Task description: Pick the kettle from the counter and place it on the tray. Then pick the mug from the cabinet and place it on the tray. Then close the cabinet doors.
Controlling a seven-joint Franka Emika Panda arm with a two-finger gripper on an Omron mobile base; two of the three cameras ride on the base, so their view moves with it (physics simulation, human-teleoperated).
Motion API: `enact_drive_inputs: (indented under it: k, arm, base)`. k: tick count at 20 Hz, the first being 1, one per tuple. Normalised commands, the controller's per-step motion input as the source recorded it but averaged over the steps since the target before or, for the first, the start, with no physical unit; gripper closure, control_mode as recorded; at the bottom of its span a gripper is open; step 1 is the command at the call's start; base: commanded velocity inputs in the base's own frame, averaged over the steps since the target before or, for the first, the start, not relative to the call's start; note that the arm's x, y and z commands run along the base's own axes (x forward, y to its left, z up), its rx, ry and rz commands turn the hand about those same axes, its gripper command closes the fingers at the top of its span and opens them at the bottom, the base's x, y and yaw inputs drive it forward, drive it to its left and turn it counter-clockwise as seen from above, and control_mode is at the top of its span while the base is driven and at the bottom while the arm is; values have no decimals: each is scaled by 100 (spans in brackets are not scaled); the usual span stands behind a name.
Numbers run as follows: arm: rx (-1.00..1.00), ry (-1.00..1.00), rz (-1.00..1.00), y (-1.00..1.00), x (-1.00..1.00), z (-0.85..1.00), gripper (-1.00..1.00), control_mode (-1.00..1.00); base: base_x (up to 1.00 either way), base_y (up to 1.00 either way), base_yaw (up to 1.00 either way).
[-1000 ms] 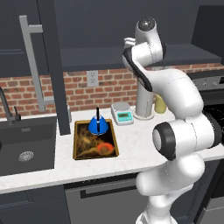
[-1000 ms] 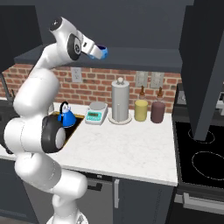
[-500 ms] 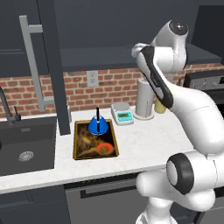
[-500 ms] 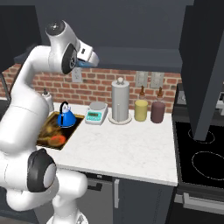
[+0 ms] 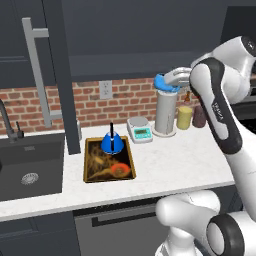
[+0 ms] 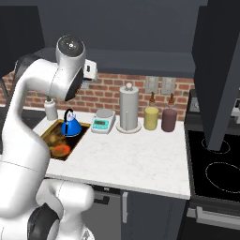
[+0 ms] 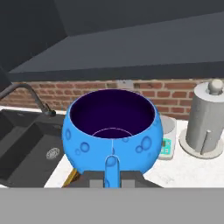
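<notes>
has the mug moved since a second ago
Yes. Held in the shut fingers, the mug has moved down and further left in the right base view.

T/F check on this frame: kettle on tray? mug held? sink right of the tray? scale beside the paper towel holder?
1. The kettle sits on the tray. True.
2. The mug stands on the counter. False: the hand is shut on the mug by its handle, up in the air.
3. In the left base view, the sink lies right of the tray. False: it lies left.
4. The scale stands beside the paper towel holder. True.
</notes>
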Motion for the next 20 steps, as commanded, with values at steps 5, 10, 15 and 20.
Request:
enact_drive_inputs:
  k: [5, 10, 15, 20]
  arm:
    - [0, 3, 50, 29, -99, -26, 100, -100]
    - [-2, 0, 58, 36, -88, -65, 100, -100]
    - [-1, 0, 44, 38, -47, -98, 100, -100]
    - [0, 0, 29, 36, -1, -98, 100, -100]
  base:
    - [0, 0, 0]
    - [0, 0, 0]
    - [0, 0, 0]
    - [0, 0, 0]
